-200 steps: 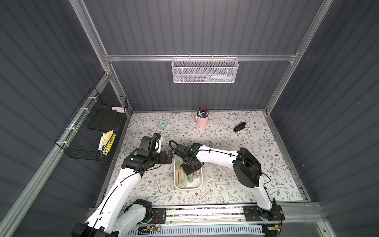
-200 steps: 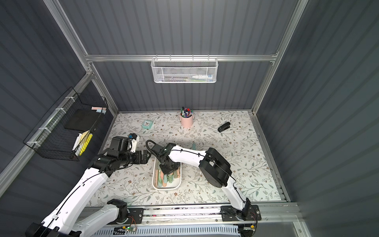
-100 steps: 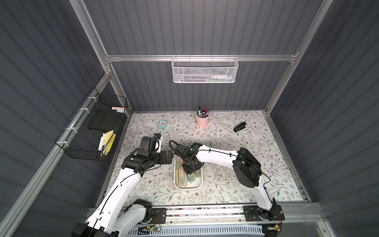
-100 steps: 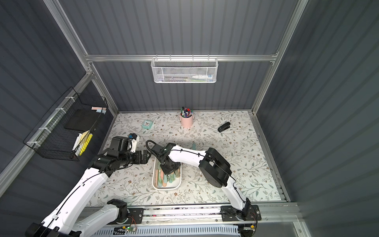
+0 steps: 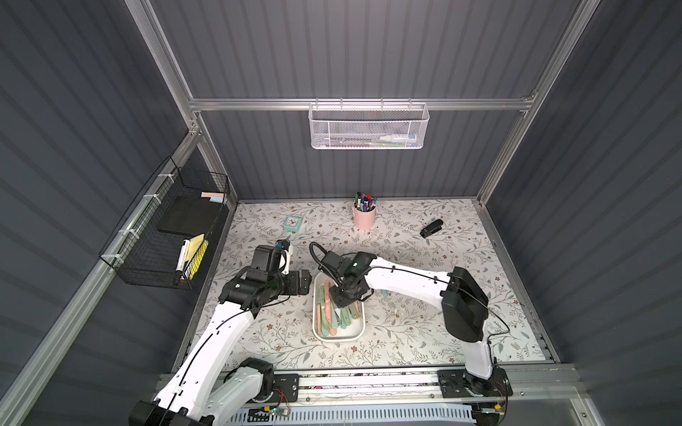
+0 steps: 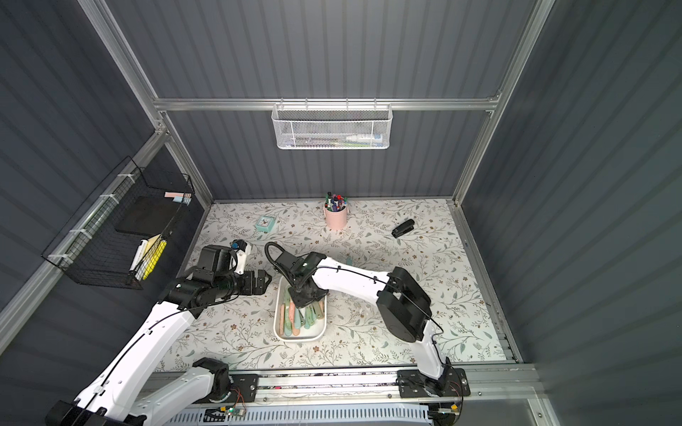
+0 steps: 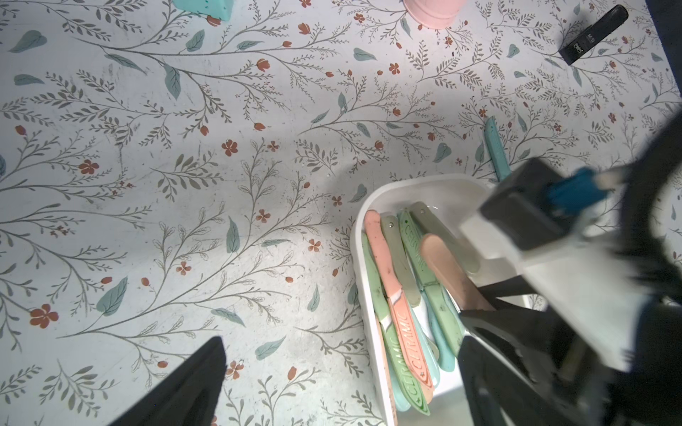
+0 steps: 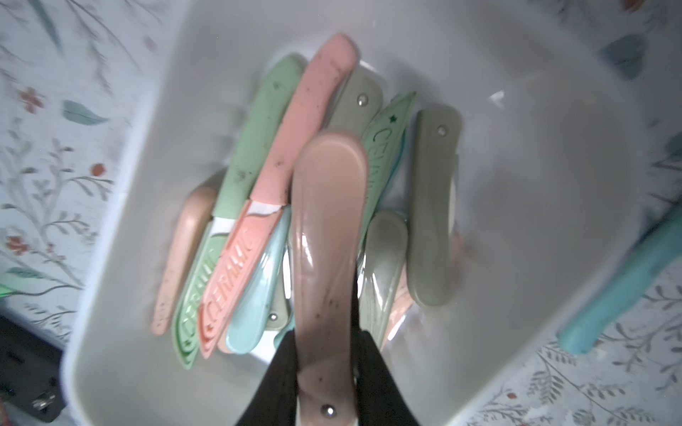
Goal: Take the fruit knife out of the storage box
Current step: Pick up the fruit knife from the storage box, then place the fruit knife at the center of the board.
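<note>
With fingers (image 8: 376, 376) clamping the fruit knife (image 8: 324, 221) between them, the right gripper (image 8: 326, 350) is best lifting straight off the knives beneath (image 8: 236, 265).

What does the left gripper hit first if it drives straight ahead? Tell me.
Probably the storage box: the open left gripper points across its near rim. If it rides above the rim, the right gripper, clamped on a fruit knife, comes next. Height is unclear.
</note>
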Controlling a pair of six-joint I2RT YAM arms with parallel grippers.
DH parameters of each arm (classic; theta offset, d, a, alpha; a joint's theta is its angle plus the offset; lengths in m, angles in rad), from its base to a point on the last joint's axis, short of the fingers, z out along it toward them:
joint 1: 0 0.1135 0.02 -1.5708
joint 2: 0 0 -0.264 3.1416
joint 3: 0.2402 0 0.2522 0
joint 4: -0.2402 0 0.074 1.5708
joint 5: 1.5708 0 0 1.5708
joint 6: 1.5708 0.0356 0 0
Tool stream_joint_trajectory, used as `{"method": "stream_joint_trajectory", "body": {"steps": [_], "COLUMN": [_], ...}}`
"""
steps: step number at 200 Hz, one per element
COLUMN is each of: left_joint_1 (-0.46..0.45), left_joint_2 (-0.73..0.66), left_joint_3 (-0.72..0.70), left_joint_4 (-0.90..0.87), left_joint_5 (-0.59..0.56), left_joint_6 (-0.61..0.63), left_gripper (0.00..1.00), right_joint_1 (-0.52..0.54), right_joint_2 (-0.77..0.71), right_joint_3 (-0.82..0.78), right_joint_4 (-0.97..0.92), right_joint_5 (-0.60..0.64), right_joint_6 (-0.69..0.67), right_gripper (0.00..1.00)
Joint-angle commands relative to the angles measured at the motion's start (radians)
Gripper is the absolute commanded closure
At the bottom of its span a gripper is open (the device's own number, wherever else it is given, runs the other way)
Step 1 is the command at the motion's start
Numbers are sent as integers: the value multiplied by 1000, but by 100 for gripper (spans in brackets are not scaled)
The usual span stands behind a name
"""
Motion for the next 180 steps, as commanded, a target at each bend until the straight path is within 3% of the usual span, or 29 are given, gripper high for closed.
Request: {"method": "stream_joint_trajectory", "body": {"steps": [1,41,77,129,180], "left_joint_1": [-7,-8,-8,-8,-8], "left_joint_2": [-13,-6,19,73,66], "left_joint_3": [-5,-7,-10,-7,-14], "left_joint_4": [-21,-19,-3,25,44], "left_joint_5": [4,17,151,381,418], "left_joint_6": [8,19,38,51,49], "left_gripper": [1,1,1,1,1], "right_joint_1": [-35,-163,-302,-426,-465], "right_joint_2": [-83,-218,-264,-209,-96], "right_joint_3": [-38,-186,-303,-393,-371], "right_joint_4": [29,89,103,151,174], "right_joint_5": [-2,-23,-14,-21,-16], "right_joint_6": [31,54,36,17,25], "right_gripper": [82,82,81,81,81]}}
